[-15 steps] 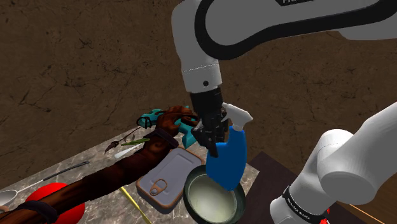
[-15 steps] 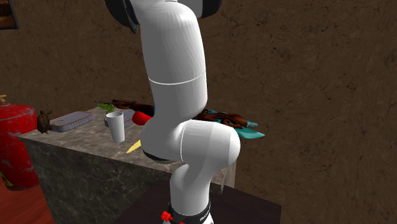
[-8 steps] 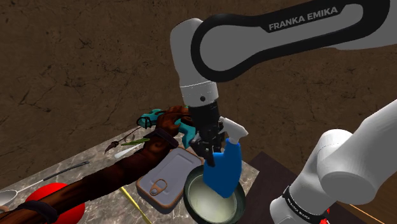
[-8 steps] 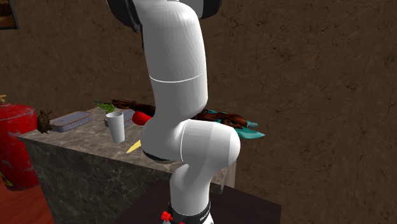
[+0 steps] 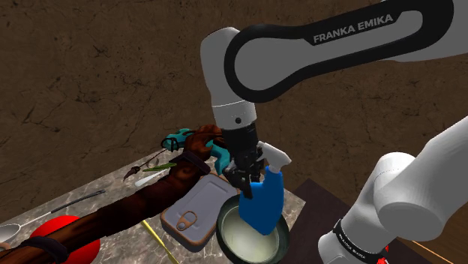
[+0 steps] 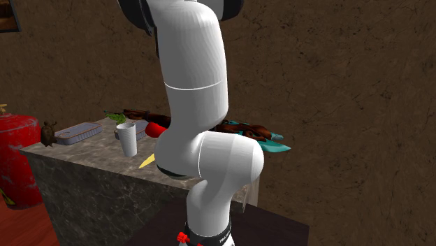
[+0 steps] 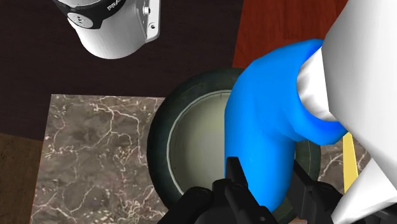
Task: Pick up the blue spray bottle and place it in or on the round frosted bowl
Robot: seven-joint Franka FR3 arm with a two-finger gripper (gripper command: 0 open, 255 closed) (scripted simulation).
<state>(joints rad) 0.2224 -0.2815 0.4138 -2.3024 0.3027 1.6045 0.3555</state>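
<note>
The gripper [image 5: 244, 176] is clamped on the blue spray bottle [image 5: 266, 199]. In the wrist view the gripper [image 7: 267, 184] has one black finger [image 7: 234, 170] against each side of the blue body, high up near its neck.

The bottle has a bright, plain blue body that widens toward the base, and a white trigger head [image 5: 276, 155] juts out beside the fingers. It hangs below the gripper, nearly upright with a slight lean. Its lower half sits over the pale inside of the round bowl [image 5: 220, 229]. The bowl has a dark rim and a frosted, cream-white interior.

In the wrist view the bottle [image 7: 267, 121] lies across the bowl [image 7: 159, 146] and hides the part of the rim behind it. Its base seems to be down inside the bowl, but neither view shows whether it touches the bowl's floor. The white head is cut off by the edge of the wrist view. The bowl's near rim runs off the bottom edge of the shoulder view.

A grey, rounded flat tin [image 5: 196, 214] lies just beside the bowl on the marble counter [image 5: 112, 187]. A thin yellow stick [image 5: 161, 240] lies just past the tin. A teal object [image 5: 180, 139] lies farther from the bowl, partly behind the arm.
</note>
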